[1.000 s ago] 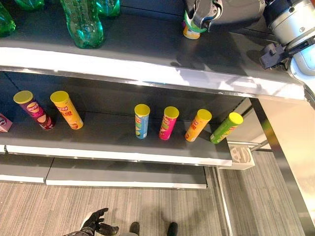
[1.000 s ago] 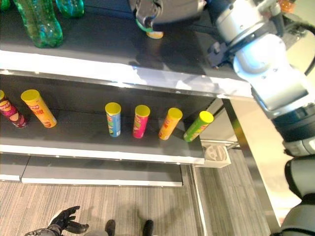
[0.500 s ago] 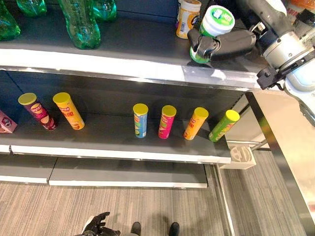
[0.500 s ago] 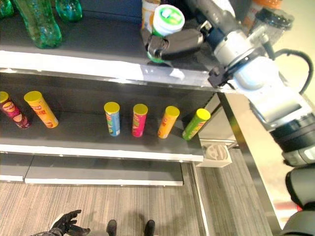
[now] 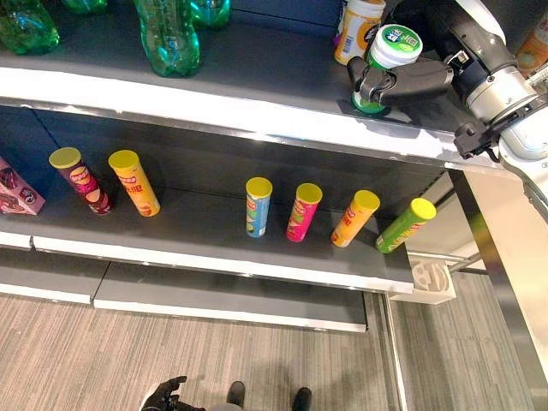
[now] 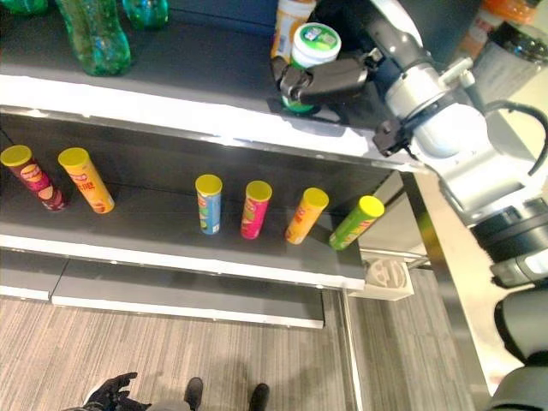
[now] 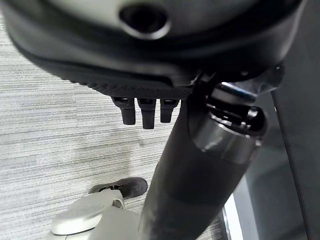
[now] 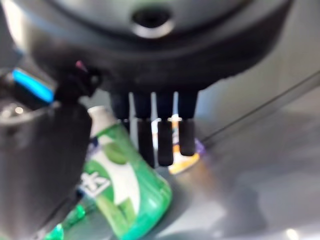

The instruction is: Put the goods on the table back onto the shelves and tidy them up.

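Right robot hand point(image 5: 402, 81) is curling round the green white-lidded canister point(image 5: 384, 68), setting it on the top shelf point(image 5: 257, 73) beside an orange-labelled tub point(image 5: 358, 30); not released yet. Left robot hand point(image 5: 163, 398) is hanging low over the floor, fingers loosely spread. Chip tubes point(image 5: 257, 205) are standing upright on the middle shelf point(image 5: 214, 235), wanting no straightening, I judge.

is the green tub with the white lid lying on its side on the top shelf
No, the green tub stands upright near the front edge of the top shelf, white lid up, with the right hand curled round it.
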